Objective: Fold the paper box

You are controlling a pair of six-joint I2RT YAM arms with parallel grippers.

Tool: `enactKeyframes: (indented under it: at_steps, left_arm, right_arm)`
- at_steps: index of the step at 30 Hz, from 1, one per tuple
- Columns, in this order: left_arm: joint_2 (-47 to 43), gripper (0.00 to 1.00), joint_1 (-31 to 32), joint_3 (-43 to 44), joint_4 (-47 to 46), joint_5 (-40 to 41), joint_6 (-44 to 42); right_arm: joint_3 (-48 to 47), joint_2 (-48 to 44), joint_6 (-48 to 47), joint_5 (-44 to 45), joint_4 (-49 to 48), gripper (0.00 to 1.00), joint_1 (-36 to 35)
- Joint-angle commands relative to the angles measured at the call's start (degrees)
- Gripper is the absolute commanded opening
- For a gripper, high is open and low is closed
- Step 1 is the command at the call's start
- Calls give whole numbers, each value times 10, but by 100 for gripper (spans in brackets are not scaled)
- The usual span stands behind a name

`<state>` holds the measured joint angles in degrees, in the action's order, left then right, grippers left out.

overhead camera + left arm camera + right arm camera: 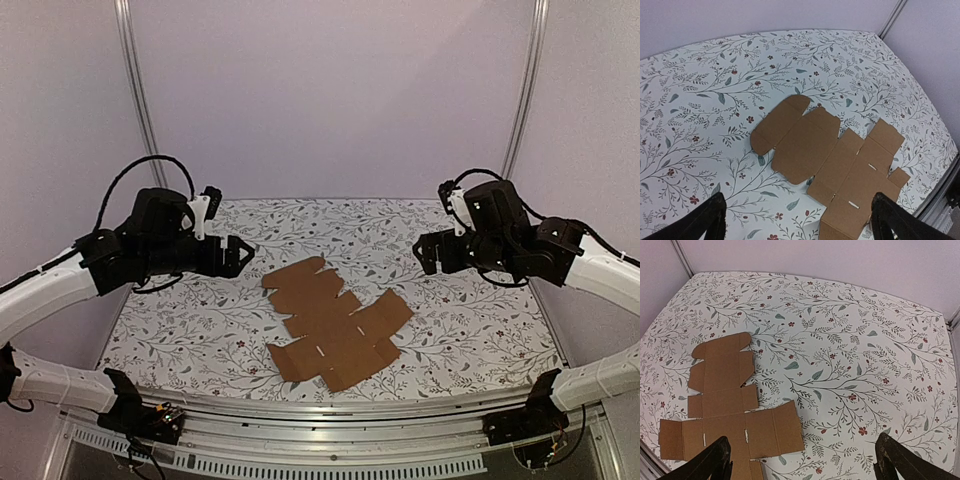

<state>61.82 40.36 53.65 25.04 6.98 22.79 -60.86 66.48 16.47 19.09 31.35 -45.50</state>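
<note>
Both left pincer (243, 254) and right pincer (421, 254) are hovering wide open, flanking the paper box (335, 322) lying unfolded.

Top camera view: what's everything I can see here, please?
paper box: one, brown, lying flat and unfolded at the middle of the table, towards the near edge.
table: one, white top printed with grey-green leaves and small red flowers, filling the middle of the view.
walls: pale lilac, behind and at both sides.
metal posts: two, silver, at the back corners.
rail: one, silver, along the near edge.
left gripper: one, black, open, above the table's left side, holding nothing.
right gripper: one, black, open, above the right side, holding nothing.
</note>
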Motion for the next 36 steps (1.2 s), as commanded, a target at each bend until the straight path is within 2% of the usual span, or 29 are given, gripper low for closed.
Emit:
enactKeyframes:
  at_steps: [1, 8, 15, 21, 25, 30, 36]
  left_arm:
    - [-17, 100, 11, 5, 30, -25, 19]
    - [-29, 100, 14, 0, 42, -36, 28]
    - [-30, 100, 15, -8, 34, -62, 32]
    - [-34, 100, 16, -13, 34, -65, 35]
    - [-37, 100, 16, -18, 31, -82, 37]
    - [-36, 100, 16, -21, 22, -97, 39]
    - [-36, 99, 16, -24, 24, -100, 41]
  right_arm:
    - [-10, -20, -15, 57, 57, 99, -10]
    - [20, -36, -13, 36, 88, 99, -13]
    - [50, -3, 15, -87, 99, 99, -14]
    - [89, 37, 37, -211, 72, 98, -14]
    - [109, 71, 52, -259, 45, 94, -14]
    - [116, 134, 65, -321, -2, 83, -14]
    - [119, 192, 72, -343, -52, 72, -14]
